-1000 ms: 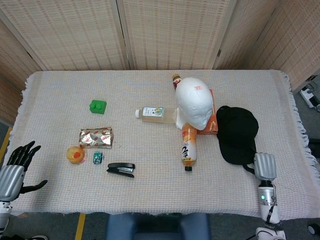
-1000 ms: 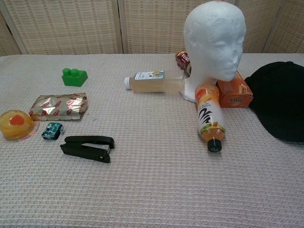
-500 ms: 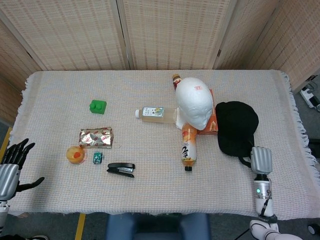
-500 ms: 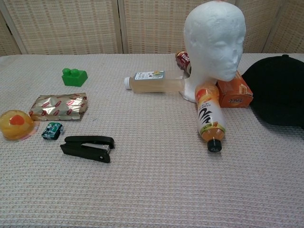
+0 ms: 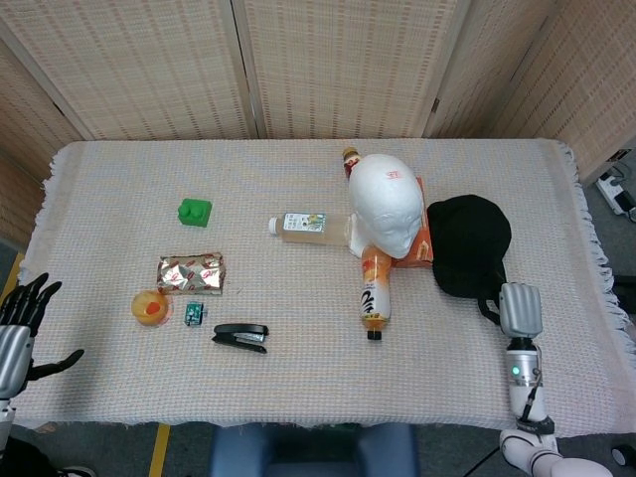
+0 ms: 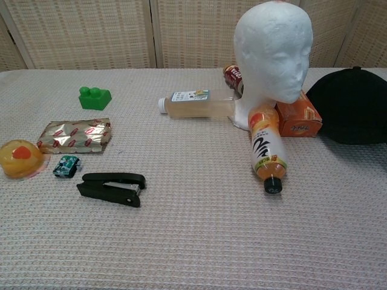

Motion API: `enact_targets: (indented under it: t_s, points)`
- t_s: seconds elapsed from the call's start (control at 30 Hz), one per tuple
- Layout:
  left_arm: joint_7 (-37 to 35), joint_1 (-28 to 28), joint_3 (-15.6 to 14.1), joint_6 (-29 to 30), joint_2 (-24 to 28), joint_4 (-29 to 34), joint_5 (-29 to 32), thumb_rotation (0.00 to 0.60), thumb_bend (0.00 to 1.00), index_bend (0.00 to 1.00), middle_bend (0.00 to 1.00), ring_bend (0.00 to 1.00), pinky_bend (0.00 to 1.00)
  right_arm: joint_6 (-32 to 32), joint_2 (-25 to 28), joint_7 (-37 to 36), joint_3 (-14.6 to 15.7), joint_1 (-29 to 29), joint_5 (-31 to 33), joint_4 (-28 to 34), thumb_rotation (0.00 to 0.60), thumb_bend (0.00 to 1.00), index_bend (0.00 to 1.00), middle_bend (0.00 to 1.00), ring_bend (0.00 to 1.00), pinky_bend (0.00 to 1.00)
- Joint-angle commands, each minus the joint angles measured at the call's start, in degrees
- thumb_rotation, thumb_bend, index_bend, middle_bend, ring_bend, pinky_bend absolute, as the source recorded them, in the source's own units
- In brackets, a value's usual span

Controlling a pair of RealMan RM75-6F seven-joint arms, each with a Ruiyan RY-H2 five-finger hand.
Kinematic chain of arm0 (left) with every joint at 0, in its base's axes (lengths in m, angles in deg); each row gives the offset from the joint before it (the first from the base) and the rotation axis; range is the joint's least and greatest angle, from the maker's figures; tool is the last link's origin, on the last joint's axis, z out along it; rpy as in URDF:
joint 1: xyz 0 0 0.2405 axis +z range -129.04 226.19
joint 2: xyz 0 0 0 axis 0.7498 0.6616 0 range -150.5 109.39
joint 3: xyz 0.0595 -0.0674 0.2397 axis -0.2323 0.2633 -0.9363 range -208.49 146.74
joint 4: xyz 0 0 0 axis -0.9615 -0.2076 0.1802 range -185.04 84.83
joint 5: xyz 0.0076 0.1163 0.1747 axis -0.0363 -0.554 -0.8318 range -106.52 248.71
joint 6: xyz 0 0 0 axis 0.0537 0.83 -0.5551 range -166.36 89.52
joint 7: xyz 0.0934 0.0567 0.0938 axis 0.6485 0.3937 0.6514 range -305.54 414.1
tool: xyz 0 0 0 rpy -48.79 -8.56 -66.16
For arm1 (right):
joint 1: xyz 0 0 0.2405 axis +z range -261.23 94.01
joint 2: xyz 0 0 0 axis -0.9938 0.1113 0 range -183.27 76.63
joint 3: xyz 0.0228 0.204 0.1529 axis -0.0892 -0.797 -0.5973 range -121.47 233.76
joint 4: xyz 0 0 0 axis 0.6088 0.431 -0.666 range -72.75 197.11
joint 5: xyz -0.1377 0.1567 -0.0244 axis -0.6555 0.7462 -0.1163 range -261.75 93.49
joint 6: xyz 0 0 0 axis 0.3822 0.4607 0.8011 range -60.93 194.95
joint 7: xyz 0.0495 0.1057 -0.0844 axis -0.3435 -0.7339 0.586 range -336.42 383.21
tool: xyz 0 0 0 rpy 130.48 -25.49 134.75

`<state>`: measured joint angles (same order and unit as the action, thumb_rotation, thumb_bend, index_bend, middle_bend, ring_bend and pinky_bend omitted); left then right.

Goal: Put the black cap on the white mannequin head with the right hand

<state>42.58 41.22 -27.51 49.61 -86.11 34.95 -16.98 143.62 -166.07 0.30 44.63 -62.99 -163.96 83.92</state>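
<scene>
The black cap point(image 5: 469, 243) sits at the right of the table, just right of the white mannequin head point(image 5: 386, 212), which stands upright and bare. In the chest view the cap point(image 6: 354, 106) has its near edge raised off the cloth beside the mannequin head point(image 6: 273, 51). My right hand point(image 5: 521, 310) is at the cap's near edge and holds it by its black strap, which runs from the cap to the fingers. My left hand point(image 5: 15, 333) hangs off the table's front left corner with its fingers spread, holding nothing.
An orange drink bottle point(image 5: 375, 288) lies in front of the head, a clear bottle point(image 5: 306, 225) to its left and an orange box point(image 5: 422, 238) behind it. A stapler point(image 5: 241, 336), foil packet point(image 5: 191, 272), jelly cup point(image 5: 149, 306) and green block point(image 5: 195, 212) lie on the left.
The cap's near edge has risen and drawn back toward the far side as my right hand moved up with it. My left hand has stayed at about the same height at the table's corner.
</scene>
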Motion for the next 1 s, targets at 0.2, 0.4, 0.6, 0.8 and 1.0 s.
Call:
enact_targets:
  t_s: [0.2, 0.4, 0.6, 0.8, 1.0]
  points:
    - [0.0, 0.4, 0.1, 0.7, 0.2, 0.1, -0.1, 0.6, 0.12, 0.12, 0.0, 0.0, 0.01, 2.6, 1.9, -1.8, -3.0, 0.5, 2.1, 4.4, 0.6, 0.57, 0.64, 1.0, 1.0, 1.0]
    - [-0.6, 0.6, 0.1, 0.7, 0.5, 0.0, 0.0, 0.6, 0.13, 0.12, 0.0, 0.0, 0.01, 4.3, 3.9, -2.6, -6.9, 1.5, 4.8, 9.6, 0.6, 0.57, 0.74, 1.0, 1.0, 1.0]
    - [-1.0, 0.7, 0.3, 0.7, 0.6, -0.2, 0.2, 0.6, 0.13, 0.12, 0.0, 0.0, 0.01, 4.8, 6.9, -0.8, -10.6, 2.3, 7.6, 15.9, 0.6, 0.53, 0.8, 1.0, 1.0, 1.0]
    - [-1.2, 0.8, 0.3, 0.7, 0.7, -0.3, 0.1, 0.6, 0.13, 0.12, 0.0, 0.0, 0.01, 5.5, 9.2, -1.1, -15.7, 3.2, 11.3, 20.8, 0.6, 0.53, 0.8, 1.0, 1.0, 1.0]
    - [-1.3, 0.8, 0.3, 0.6, 0.7, -0.4, 0.0, 0.6, 0.13, 0.12, 0.0, 0.0, 0.01, 6.2, 11.1, -0.2, -18.8, 5.4, 12.5, 25.8, 0.6, 0.53, 0.8, 1.0, 1.0, 1.0]
